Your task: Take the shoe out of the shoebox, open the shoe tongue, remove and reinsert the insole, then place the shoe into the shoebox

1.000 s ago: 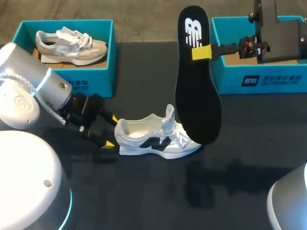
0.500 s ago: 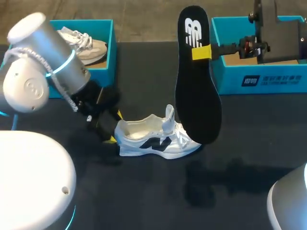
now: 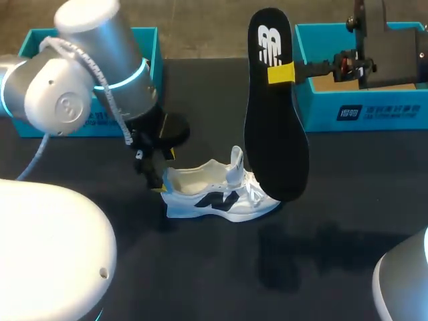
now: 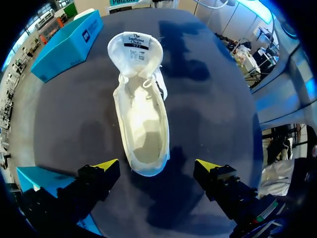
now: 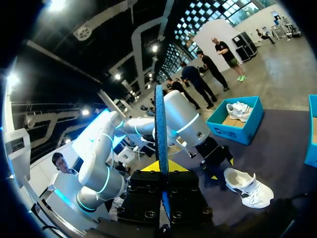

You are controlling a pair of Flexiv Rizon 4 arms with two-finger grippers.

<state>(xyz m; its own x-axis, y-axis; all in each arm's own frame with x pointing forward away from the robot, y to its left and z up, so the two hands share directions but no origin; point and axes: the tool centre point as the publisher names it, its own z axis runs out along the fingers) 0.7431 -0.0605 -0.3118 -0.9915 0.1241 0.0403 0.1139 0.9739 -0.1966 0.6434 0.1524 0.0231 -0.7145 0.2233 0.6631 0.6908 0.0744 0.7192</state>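
Shoe (image 3: 217, 194) lies on the tabletop (image 3: 348, 200), tongue up. The insole (image 3: 274, 114) is out, pinched by the right end effector (image 3: 281, 72). The left end effector (image 4: 157, 167) is spread at the heel. Reinserting and boxing are left.

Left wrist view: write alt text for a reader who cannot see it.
A white shoe lies on a dark table, heel nearest the camera and tongue pulled open; the left end effector is open, one yellow-tipped finger either side of the heel. A blue shoebox sits beyond the shoe.
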